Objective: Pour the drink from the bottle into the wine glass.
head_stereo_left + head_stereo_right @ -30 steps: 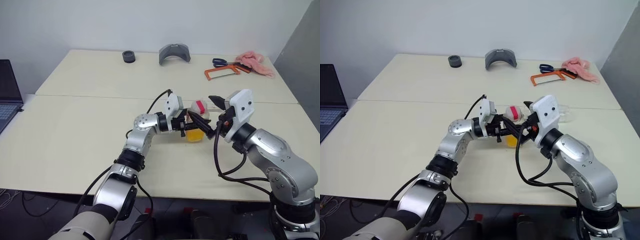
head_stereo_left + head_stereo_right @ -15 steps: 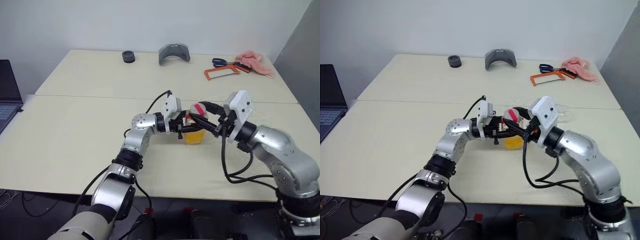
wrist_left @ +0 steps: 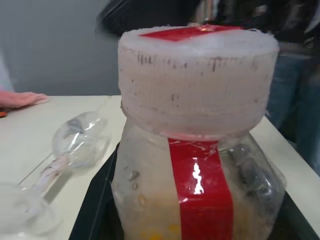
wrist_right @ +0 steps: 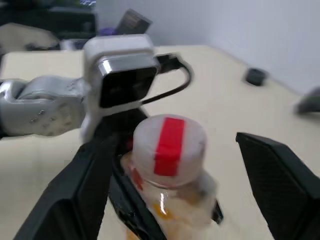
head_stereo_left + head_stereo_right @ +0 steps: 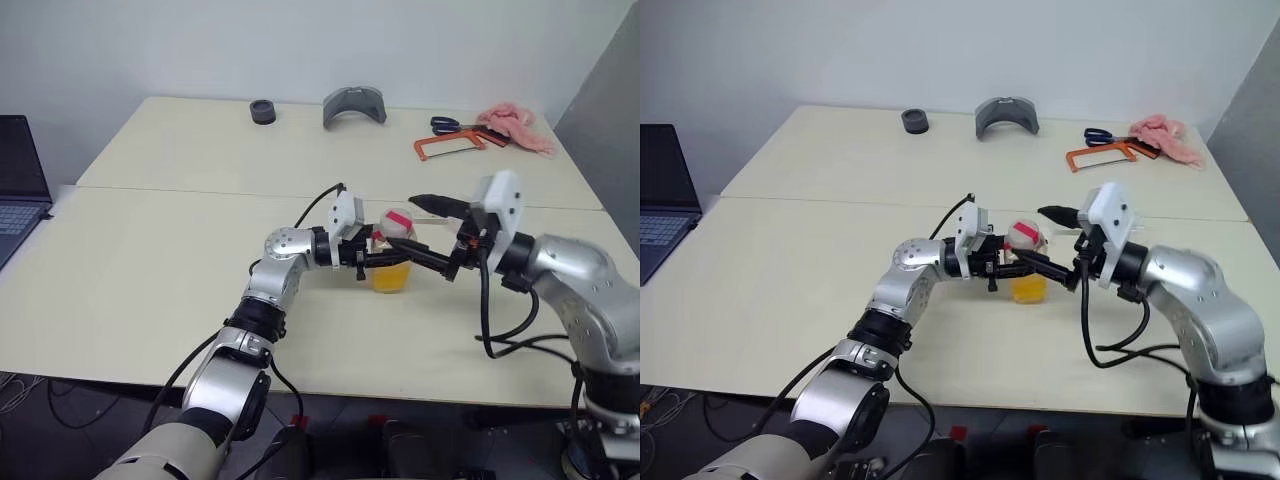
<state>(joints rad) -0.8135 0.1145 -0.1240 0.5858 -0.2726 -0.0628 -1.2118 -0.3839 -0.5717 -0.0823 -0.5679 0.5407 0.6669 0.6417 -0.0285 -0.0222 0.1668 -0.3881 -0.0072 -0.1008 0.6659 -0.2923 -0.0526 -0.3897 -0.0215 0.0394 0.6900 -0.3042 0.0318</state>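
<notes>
Our left gripper has its jaws clamped on the bottle, upright above the table, cap on, drink low inside. Our right gripper stands spread wide, one finger either side of the cap, gripping nothing. The wine glass lies on its side just beyond the bottle
</notes>
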